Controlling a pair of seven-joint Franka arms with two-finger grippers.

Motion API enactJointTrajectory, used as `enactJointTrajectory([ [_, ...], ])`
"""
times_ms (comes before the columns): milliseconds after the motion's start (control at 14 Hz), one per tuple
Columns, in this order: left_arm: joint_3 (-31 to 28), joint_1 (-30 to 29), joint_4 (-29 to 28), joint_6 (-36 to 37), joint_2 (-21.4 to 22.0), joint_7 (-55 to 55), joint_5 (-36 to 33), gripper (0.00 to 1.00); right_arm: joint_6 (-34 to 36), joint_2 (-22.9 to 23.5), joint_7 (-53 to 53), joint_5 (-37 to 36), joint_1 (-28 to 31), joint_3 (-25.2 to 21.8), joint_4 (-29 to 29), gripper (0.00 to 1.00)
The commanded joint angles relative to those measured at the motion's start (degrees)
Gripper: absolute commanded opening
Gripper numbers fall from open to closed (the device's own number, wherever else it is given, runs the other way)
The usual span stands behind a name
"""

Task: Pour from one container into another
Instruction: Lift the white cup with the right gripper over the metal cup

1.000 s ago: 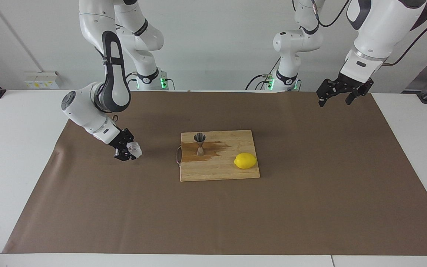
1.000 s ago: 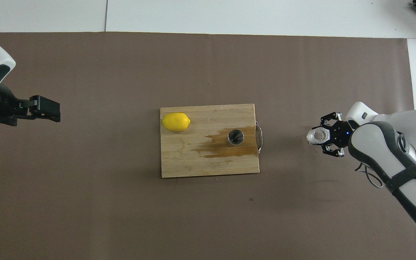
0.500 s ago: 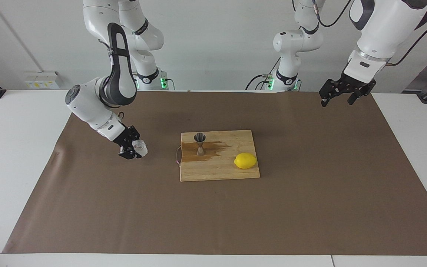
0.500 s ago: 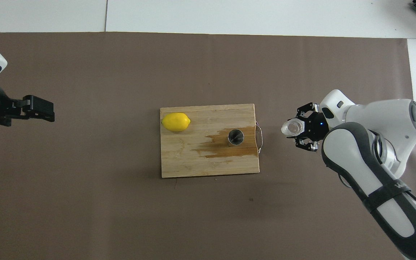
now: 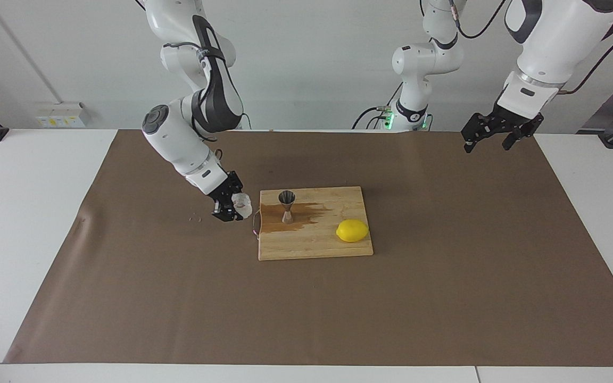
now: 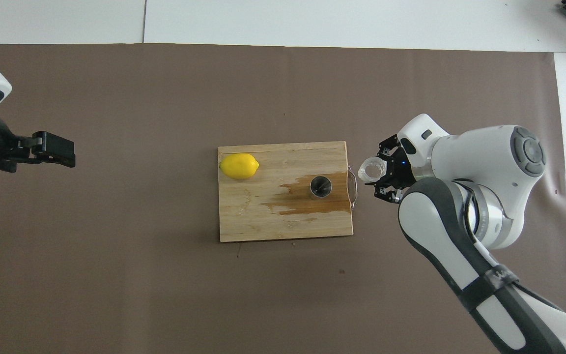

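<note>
Brown paper under right pincer (image 5: 234, 206) holding tilted glass cup (image 5: 241, 201).

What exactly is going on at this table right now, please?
The right gripper holds a small glass cup just off the handle end of the cutting board, not yet over the metal jigger standing on a wet stain. A lemon also lies on the board. The left gripper waits, open, above its end of the table.
</note>
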State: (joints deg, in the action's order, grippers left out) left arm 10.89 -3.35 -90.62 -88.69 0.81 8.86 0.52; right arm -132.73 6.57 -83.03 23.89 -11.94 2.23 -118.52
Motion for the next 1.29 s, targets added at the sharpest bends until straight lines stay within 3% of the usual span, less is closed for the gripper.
enactJointTrajectory([
  [0, -0.61, 0.36, -2.01, 0.80, 2.00, -0.07, 0.36, 1.00, 1.16, 0.99, 5.14, -3.84, -2.03, -0.12, 2.85, 0.00],
  [857, -0.70, -0.43, -2.01, 0.80, 2.00, 0.02, 0.36, 1.00, 0.98, 1.43, 18.32, -25.10, -9.33, -0.03, 5.67, 0.00],
  [1214, -0.70, -0.43, -2.01, 0.71, 2.00, 0.02, 0.44, 1.00, 1.25, 1.43, 20.27, -30.56, -10.65, -0.03, 6.02, 0.00],
])
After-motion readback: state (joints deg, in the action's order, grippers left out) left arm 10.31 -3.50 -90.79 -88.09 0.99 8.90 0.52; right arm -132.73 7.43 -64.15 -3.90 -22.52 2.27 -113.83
